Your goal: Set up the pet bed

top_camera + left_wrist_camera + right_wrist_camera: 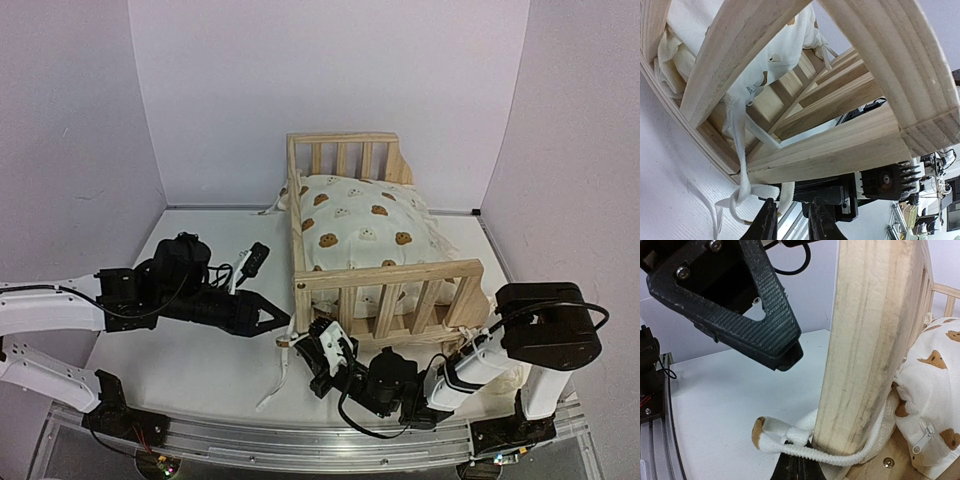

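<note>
The pet bed [390,272], a light pine slatted wooden frame, meets my right gripper [792,466] at its near left corner. I am clenched on the white fabric tie [805,452] looped there. My left gripper [792,225] hovers beside it, slightly parted. A cream bear-print cushion [365,225] fills the bed on the white table [190,350].

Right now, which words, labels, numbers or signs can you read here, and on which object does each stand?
None can be read.
The pet bed is bare wood; the bear-print cushion shows only bear faces, no letters.
The background clutter in the left wrist view is too blurred.
</note>
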### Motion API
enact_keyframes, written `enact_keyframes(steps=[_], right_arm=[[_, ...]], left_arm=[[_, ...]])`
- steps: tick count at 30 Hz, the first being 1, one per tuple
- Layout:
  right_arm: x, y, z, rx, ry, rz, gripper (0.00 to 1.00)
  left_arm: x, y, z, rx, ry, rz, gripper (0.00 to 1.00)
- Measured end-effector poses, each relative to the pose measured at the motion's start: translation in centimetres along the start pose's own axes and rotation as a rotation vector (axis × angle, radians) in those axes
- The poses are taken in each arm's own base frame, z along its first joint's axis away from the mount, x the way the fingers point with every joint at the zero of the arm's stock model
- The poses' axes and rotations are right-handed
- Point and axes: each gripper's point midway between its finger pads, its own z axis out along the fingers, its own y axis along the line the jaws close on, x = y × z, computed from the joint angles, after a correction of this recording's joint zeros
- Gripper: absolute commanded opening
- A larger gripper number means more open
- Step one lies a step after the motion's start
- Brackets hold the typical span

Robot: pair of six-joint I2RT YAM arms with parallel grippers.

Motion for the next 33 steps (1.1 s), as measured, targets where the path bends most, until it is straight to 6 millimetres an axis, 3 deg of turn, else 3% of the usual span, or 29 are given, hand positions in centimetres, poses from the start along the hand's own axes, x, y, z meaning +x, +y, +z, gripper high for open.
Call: enact_keyframes(steps=[6, 12, 28, 33], right_arm=[[0.0, 0.0, 0.0, 0.0, 0.0, -0.004, 0.0], [0.0, 0.0, 0.0, 0.0, 0.0, -0.006, 0.0], [0.0, 0.1, 0.1, -0.008, -0.001, -0.023, 0.0], [-0.1, 0.1, 0.2, -0.01, -0.001, -0.027, 0.0]], left_arm=[[1.2, -0.6, 1.1, 0.005, 0.048, 0.0, 0.19], [2.4, 0.2, 2.4, -0.021, 0.095, -0.026, 0.2], [2.1, 2.2, 3.2, -0.114, 0.061, -0.129, 0.3], [2.3, 2.4, 3.4, -0.123, 0.061, -0.162, 0.29]])
